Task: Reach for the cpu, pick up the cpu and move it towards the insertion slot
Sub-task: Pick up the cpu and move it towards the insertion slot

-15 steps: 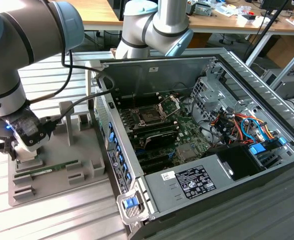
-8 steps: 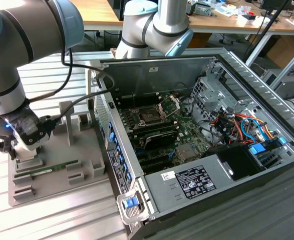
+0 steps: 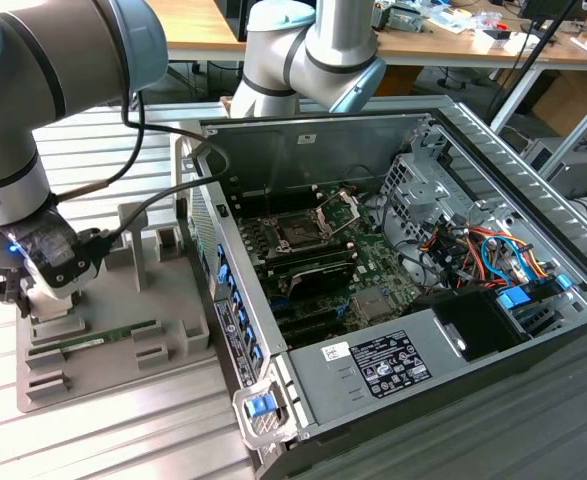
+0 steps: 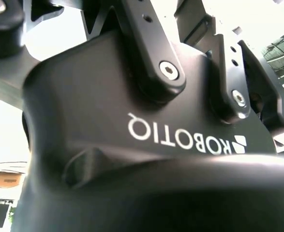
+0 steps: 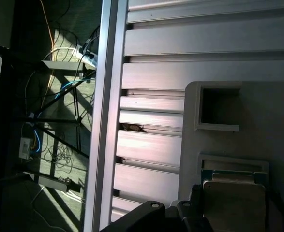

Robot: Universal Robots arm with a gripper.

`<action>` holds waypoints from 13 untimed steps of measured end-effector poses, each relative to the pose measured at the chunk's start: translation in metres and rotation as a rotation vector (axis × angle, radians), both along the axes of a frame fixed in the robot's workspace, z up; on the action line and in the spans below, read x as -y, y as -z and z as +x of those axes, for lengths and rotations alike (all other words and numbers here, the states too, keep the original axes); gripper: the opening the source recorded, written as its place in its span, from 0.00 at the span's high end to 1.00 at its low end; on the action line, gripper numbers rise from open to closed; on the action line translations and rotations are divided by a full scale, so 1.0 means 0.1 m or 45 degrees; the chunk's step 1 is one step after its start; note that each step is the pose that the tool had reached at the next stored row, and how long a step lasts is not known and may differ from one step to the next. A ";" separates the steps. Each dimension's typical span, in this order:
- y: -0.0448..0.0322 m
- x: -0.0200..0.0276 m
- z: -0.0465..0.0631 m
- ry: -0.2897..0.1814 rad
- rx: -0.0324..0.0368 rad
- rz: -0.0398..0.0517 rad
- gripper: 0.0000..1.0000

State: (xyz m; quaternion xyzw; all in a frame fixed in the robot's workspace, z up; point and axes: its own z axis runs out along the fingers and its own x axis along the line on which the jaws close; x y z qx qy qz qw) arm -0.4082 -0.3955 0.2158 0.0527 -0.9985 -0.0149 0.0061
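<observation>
An open computer case lies on its side on a ribbed metal table. Inside it, a green circuit board sits beside a labelled power supply, with orange, red and blue cables bundled near a metal drive cage. To the exterior view's left of the case, a grey fixture tray holds a long green memory stick lying flat. A cluttered wooden bench stands behind. In the first wrist view, loose wires trail across the floor beyond the table's edge.

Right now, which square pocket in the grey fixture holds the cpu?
Neither pocket: the gripper holds the pale cpu just above one; the other square pocket is empty.
</observation>
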 end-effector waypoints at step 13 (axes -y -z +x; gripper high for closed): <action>-0.050 0.000 0.00 0.000 0.0001 0.002 0.45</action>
